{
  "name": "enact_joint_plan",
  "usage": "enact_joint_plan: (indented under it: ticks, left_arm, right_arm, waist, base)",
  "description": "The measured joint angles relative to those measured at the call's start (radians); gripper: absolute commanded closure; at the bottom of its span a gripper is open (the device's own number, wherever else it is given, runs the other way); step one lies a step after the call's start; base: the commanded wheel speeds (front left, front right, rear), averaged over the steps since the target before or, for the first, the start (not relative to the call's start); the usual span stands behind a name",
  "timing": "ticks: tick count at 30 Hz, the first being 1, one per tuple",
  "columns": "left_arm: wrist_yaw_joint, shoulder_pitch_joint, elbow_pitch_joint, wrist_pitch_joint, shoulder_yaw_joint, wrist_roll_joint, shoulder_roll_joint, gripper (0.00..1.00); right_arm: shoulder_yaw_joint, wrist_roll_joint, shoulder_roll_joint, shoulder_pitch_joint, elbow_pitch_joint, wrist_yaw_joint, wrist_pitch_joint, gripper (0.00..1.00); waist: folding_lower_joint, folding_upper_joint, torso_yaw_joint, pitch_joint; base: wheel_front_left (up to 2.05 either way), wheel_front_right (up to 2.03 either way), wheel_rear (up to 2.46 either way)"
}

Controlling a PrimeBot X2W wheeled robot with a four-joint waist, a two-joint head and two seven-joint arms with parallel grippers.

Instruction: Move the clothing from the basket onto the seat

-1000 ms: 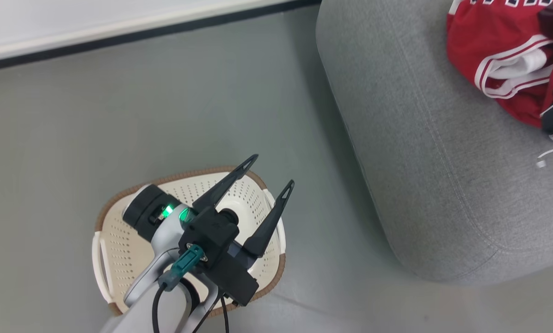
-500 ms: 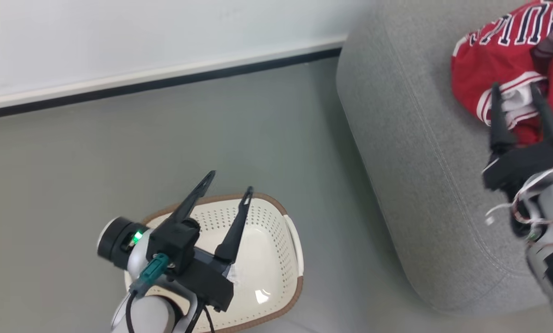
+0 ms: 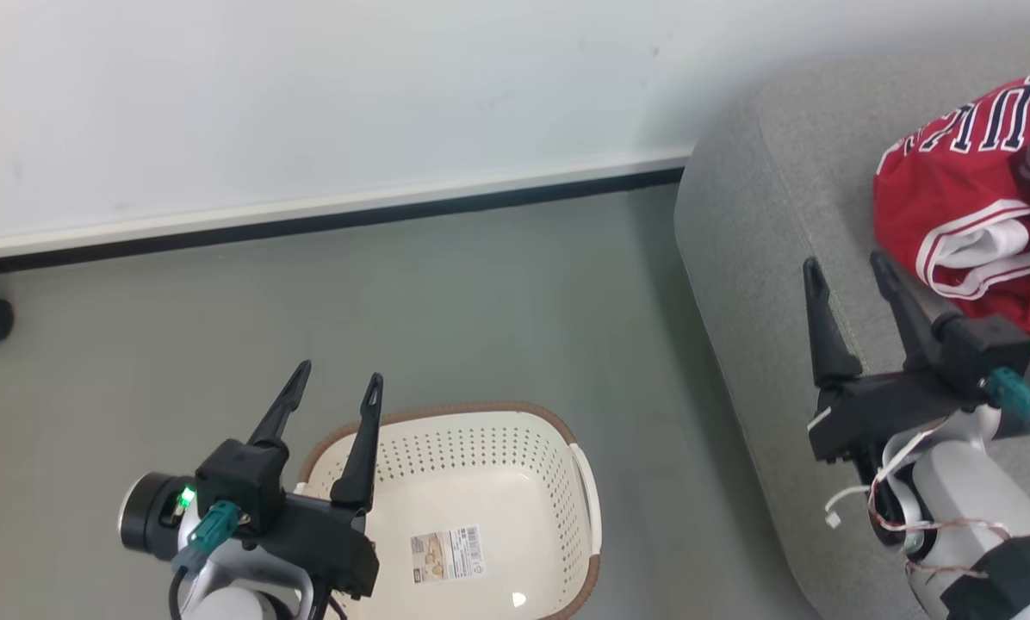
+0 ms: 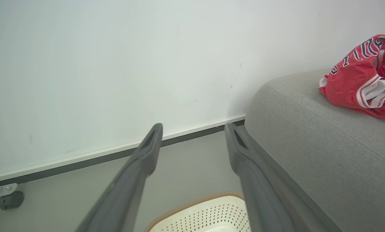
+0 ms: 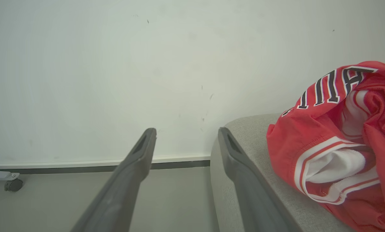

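Clothing (image 3: 954, 198) is lying bunched on the seat (image 3: 765, 284) in the head view, the basket (image 3: 480, 482) sitting bare — the job is looking finished, so the sound move is parking both arms clear of the fabric. Left gripper (image 3: 340, 373) by the basket's rim and right gripper (image 3: 846, 260) over the seat are both standing wide, holding nothing. Left wrist view: 2 fingers (image 4: 147, 151) are gaping on air above the basket (image 4: 205, 216). Right wrist view: fingers (image 5: 234, 154) are standing apart just beside the clothing (image 5: 324, 129) — not touching it.
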Motion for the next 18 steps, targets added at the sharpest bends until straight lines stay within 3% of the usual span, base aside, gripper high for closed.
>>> enact_joint_plan:
  ticks: [18]
  left_arm:
    - [0.03, 0.096, 0.041, -0.03, 0.09, -0.038, -0.021, 0.0]
  right_arm:
    - [-0.007, -0.034, -0.002, 0.175, -0.083, -0.022, 0.0, 0.0]
  waist:
    - [0.0, 0.0, 0.07, -0.102]
  base:
    - [0.0, 0.0, 0.0]
